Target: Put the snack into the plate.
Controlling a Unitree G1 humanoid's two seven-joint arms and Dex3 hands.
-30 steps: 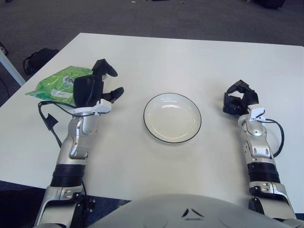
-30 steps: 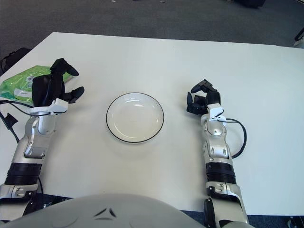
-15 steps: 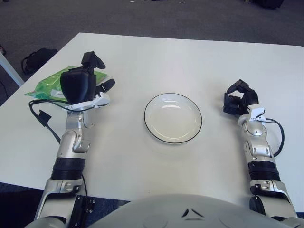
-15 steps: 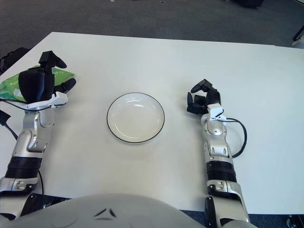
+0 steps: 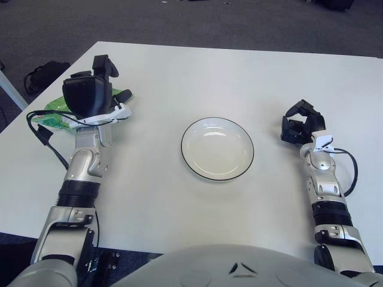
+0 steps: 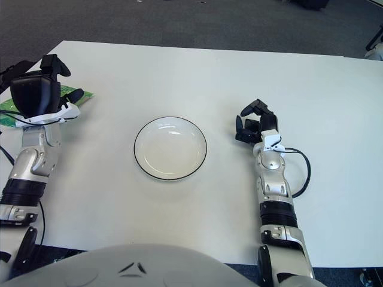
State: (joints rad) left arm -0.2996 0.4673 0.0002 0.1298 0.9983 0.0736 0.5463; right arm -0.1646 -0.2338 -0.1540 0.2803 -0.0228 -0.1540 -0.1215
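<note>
At your far left, the green snack bag [image 5: 51, 113] lies flat on the white table [image 5: 197, 72] near its left edge, mostly hidden behind your left hand [image 5: 90, 95], which sits directly over it; you cannot tell from either eye view whether the fingers are actually touching the bag, and they look spread and loose rather than clamped on it, with one finger [image 5: 105, 64] raised toward the far side and another [image 5: 122, 94] pointing out to the right. A black cable [image 5: 45, 128] loops off the left wrist above the table's left edge. Moving right, the white plate with a dark rim [image 5: 217, 148] rests in the middle of the table with nothing in it, well apart from the bag and from both hands. Further right, your right hand [image 5: 302, 127] rests parked on the table well right of the plate, its black fingers curled in together and holding nothing, with a cable [image 5: 350, 170] looping out beside the forearm
</note>
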